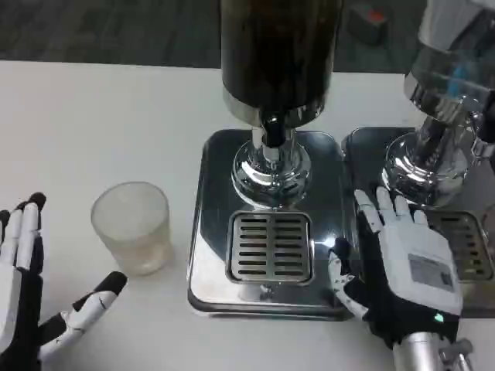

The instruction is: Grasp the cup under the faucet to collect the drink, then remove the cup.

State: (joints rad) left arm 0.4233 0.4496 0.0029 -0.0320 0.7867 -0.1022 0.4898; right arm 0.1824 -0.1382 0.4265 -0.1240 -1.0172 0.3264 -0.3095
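Step in hand: reach for cup [131, 226], not yet grasped; cup stands on white table [93, 124], left of drip tray [269, 246], not under faucet [271, 131]

Left hand [31, 297] released, fingers spread, near cup, not touching

Right hand [402, 267] holds nothing, fingers apart, at dispenser base edge

Next, likely: left hand closes round cup, carries it onto tray beneath faucet

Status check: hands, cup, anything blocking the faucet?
Left robot hand open beside cup, not touching. Right robot hand open, over dispenser base. Cup upright on table, left of drip grate; grate bare.

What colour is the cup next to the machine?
The cup is a frosted, see-through whitish colour, seen best in the head view.
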